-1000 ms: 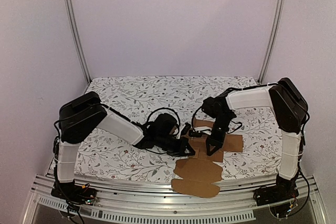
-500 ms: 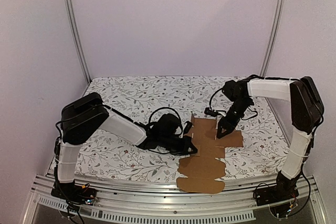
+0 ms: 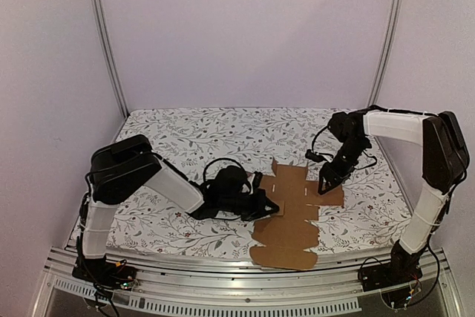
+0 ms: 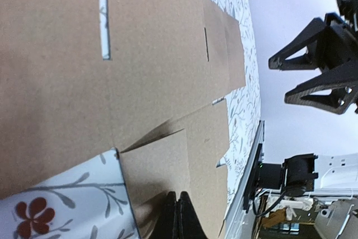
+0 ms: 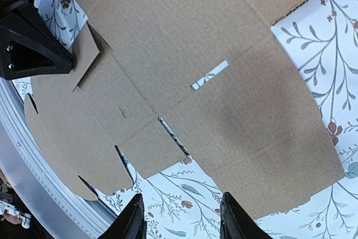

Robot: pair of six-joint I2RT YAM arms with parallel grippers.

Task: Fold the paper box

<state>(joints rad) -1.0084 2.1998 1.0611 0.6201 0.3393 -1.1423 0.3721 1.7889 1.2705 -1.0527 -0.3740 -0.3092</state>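
Observation:
The paper box (image 3: 293, 217) lies flat as a brown die-cut sheet, its near rounded flaps reaching past the table's front edge. My left gripper (image 3: 271, 209) is shut, with its tips (image 4: 177, 216) resting on the sheet's left side flap (image 4: 162, 160), which stands slightly raised. The left wrist view is mostly cardboard (image 4: 84, 82), with slots showing in it. My right gripper (image 3: 326, 185) hovers open just above the sheet's right wing. Between its fingers (image 5: 184, 225) is only tablecloth and the cardboard's (image 5: 184, 54) edge. The left gripper's black tip (image 5: 70, 62) shows at the left of that view.
A floral tablecloth (image 3: 185, 139) covers the table. A metal rail (image 3: 223, 272) runs along the front edge under the overhanging flaps. Upright frame posts (image 3: 107, 42) stand at the back corners, and black cables loop beside the left wrist (image 3: 223, 165).
My right gripper has opened, lifted off the cardboard and moved back and right. The sheet has slid a little farther onto the table. The left gripper stays shut at the left flap.

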